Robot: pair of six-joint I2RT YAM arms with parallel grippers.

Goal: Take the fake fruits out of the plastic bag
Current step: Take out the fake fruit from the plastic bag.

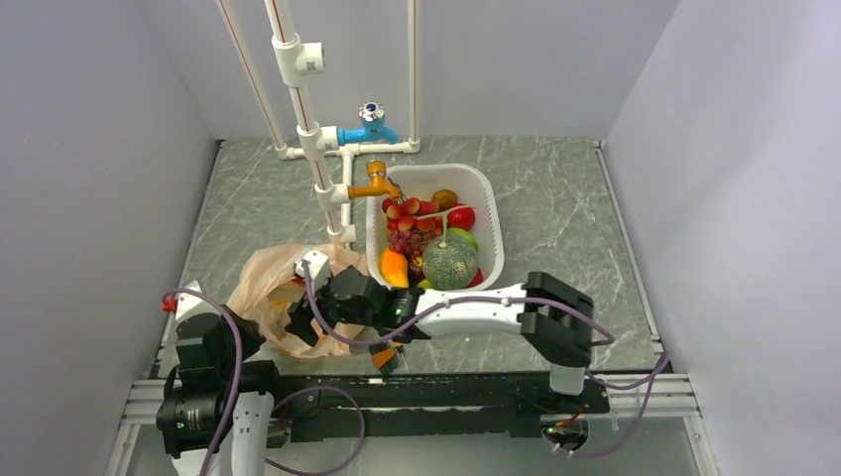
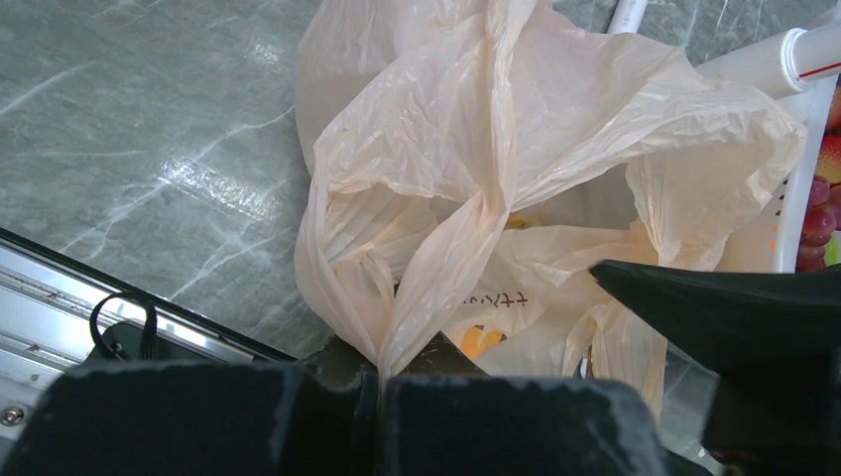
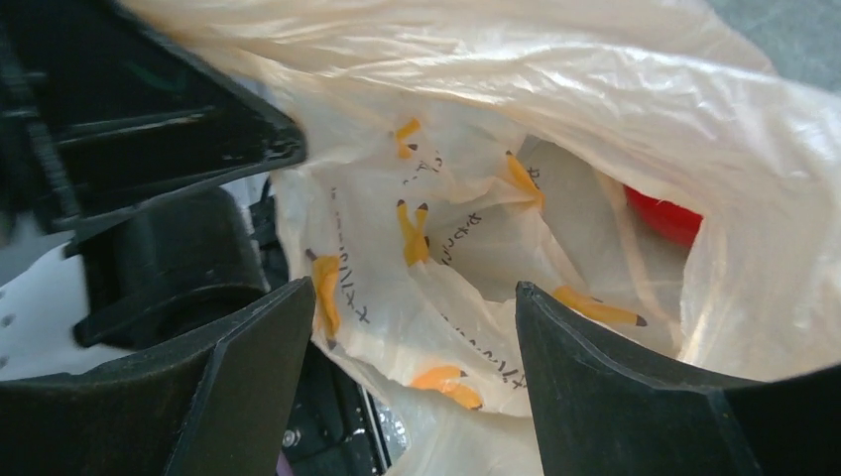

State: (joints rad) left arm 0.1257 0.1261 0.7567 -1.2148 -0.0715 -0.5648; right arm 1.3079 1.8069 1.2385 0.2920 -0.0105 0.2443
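The tan plastic bag [image 1: 263,288] lies crumpled left of the white basin [image 1: 491,223]. My left gripper [image 1: 253,324] is shut on a twisted fold of the bag [image 2: 476,178], as the left wrist view [image 2: 380,369] shows. My right gripper [image 1: 302,319] is open at the bag's mouth [image 3: 555,109]; its fingers straddle printed film in the right wrist view [image 3: 412,297] and hold nothing. A large red fruit [image 3: 664,216] shows inside the bag. The red grapes [image 1: 407,241] and the netted melon [image 1: 451,263] lie in the basin.
The basin also holds small red and orange-yellow fruits [image 1: 459,217]. White pipes with a blue tap [image 1: 369,127] and an orange tap [image 1: 377,182] stand behind the bag and basin. A metal rail [image 1: 446,382] runs along the near edge.
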